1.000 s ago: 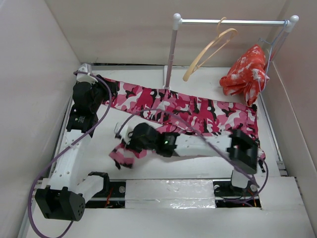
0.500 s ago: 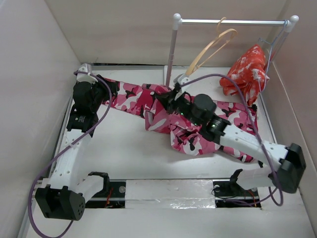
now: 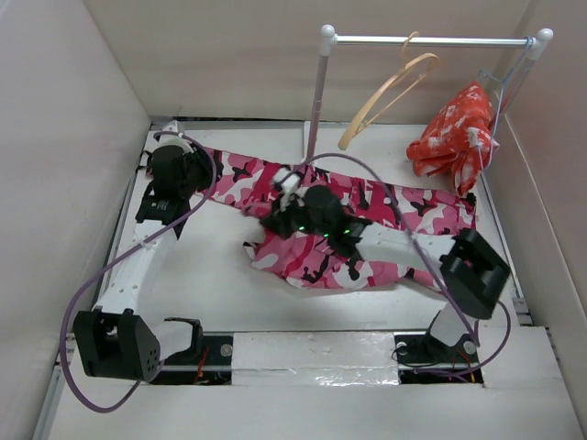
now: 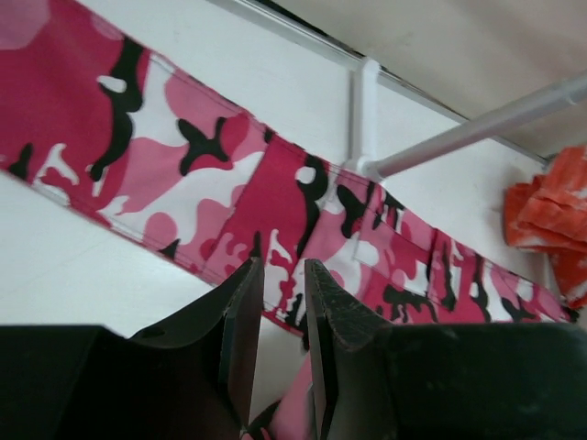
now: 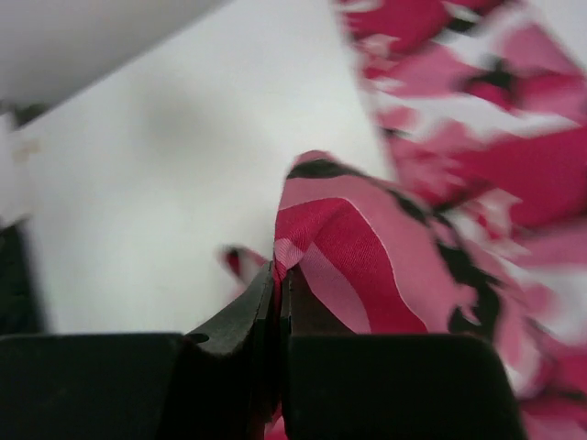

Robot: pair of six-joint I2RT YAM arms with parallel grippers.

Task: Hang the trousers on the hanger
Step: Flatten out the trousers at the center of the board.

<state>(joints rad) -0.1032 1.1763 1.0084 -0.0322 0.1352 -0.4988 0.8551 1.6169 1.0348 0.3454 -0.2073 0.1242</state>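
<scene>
Trousers (image 3: pixel 367 206) lying across desk (image 3: pixel 202 275), one leg doubled back mid-desk, right claw (image 5: pixel 278 268) clamped on raised fold, left claw (image 4: pixel 278 268) part open and empty above desk at left, hanger (image 3: pixel 390 87) on rail (image 3: pixel 431 40) at rear, apart from trousers

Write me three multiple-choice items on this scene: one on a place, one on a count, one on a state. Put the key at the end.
1. Where is the wooden hanger?
A. Lying on the table
B. In the left arm's fingers
C. Hanging on the rail

2. How many garments are in view?
A. One
B. Two
C. Four

3. What is the state of the right gripper?
A. Shut on a fold of the trousers
B. Wide open above bare table
C. Shut on the hanger's hook

Key:
1 C, its hook sits over the rail.
2 B, the trousers on the table and the red-orange garment at the rack's right end.
3 A, the right wrist view shows camouflage fabric pinched between closed fingers.
</scene>
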